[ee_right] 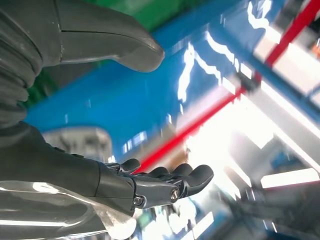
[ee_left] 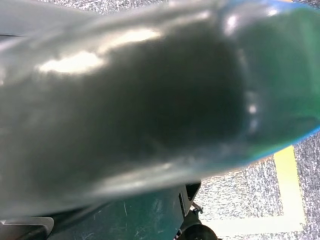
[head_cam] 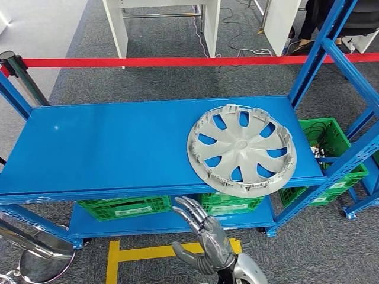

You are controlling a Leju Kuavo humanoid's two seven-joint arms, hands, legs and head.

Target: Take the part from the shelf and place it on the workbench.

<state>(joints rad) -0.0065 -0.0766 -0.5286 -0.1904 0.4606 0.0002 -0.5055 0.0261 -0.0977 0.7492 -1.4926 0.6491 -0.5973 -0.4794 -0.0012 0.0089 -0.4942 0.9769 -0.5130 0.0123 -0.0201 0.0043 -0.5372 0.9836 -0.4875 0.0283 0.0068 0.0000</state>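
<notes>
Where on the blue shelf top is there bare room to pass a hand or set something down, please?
The blue shelf top is bare from its left end across to the grey wheel cover. A thin strip also stays free behind the cover. The right end is crowded: the cover overhangs the front edge, near the blue upright. The right hand, open, hovers below the front edge.

Right hand (head_cam: 206, 239) comes up from below on its silver arm, palm open, fingers (ee_right: 170, 181) stretched forward and apart, thumb (ee_right: 113, 42) spread wide, holding nothing.
</notes>
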